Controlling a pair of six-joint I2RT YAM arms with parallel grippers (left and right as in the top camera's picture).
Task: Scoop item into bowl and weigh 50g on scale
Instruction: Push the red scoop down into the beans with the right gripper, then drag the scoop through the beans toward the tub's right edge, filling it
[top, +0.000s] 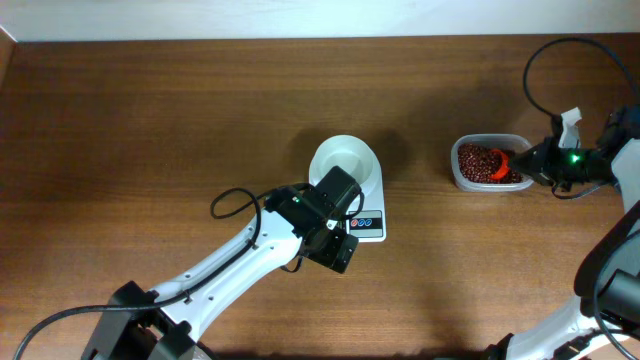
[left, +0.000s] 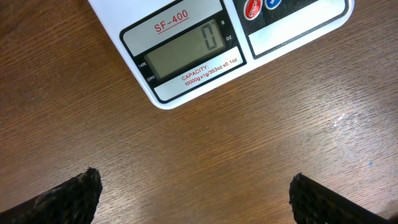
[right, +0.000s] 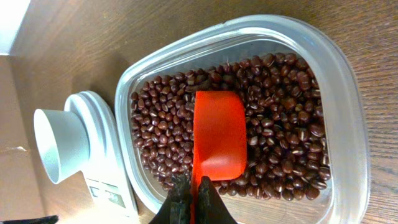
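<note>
The right gripper (right: 193, 202) pinches the handle of the scoop (right: 217, 134), set among beans (right: 280, 124) in the tub (right: 339, 81); the left gripper (left: 196, 196), fingers (left: 71, 199) spread wide, hovers low over the table (left: 249, 137) before the scale (left: 186, 37), bowl (top: 345, 158) on top.

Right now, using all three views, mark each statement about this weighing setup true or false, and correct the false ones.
1. The scale display reads 0. True.
2. The white bowl already holds beans. False: the bowl looks empty, and the beans lie in the clear tub.
3. The right gripper is shut on the handle of the orange scoop. True.
4. The left gripper grips the bowl. False: it is open and holds nothing, near the scale's front edge.
5. The bowl stands on the table beside the scale. False: it stands on the scale.
</note>
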